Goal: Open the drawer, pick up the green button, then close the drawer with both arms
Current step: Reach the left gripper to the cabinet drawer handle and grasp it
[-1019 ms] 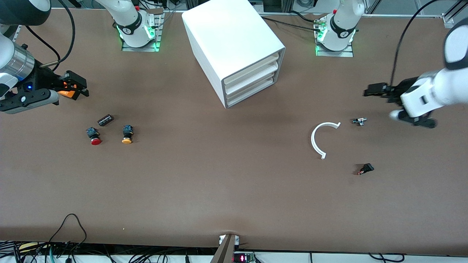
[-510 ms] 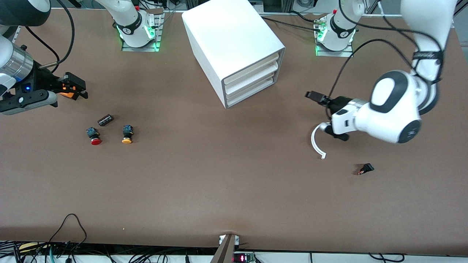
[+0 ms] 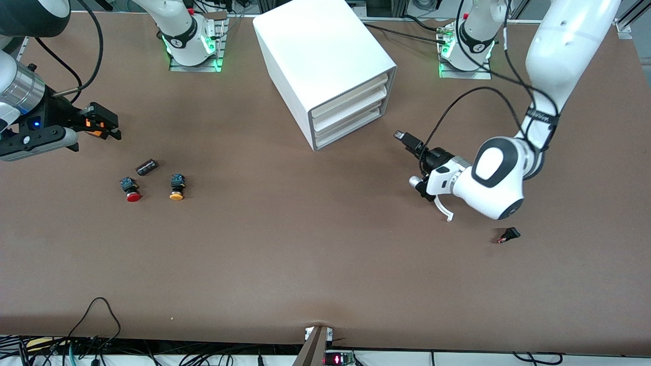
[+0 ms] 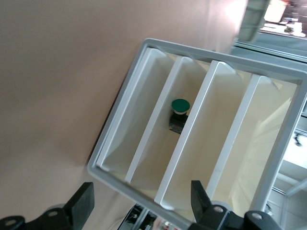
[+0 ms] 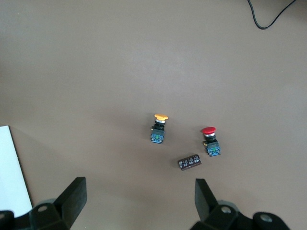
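The white cabinet (image 3: 325, 56) stands at the back middle, its front open, with cream dividers between the compartments. My left gripper (image 3: 411, 161) hangs open and empty over the table in front of the cabinet, a short way off it. In the left wrist view my left gripper (image 4: 142, 189) faces the cabinet front (image 4: 120, 129), and the green-capped button (image 4: 181, 106) shows inside, in a compartment near the table side. My right gripper (image 3: 99, 122) waits open and empty at the right arm's end; the right wrist view also shows it (image 5: 139, 187).
A red-capped button (image 3: 133, 195), an orange-capped button (image 3: 176, 192) and a small dark block (image 3: 146, 166) lie near the right gripper. A white curved strip (image 3: 445, 209) lies partly under the left arm. A small black part (image 3: 509, 234) lies nearer the front camera.
My left arm has swung in from the table's end toward the cabinet front and now covers most of the white strip and a small metal part. My right gripper has barely moved.
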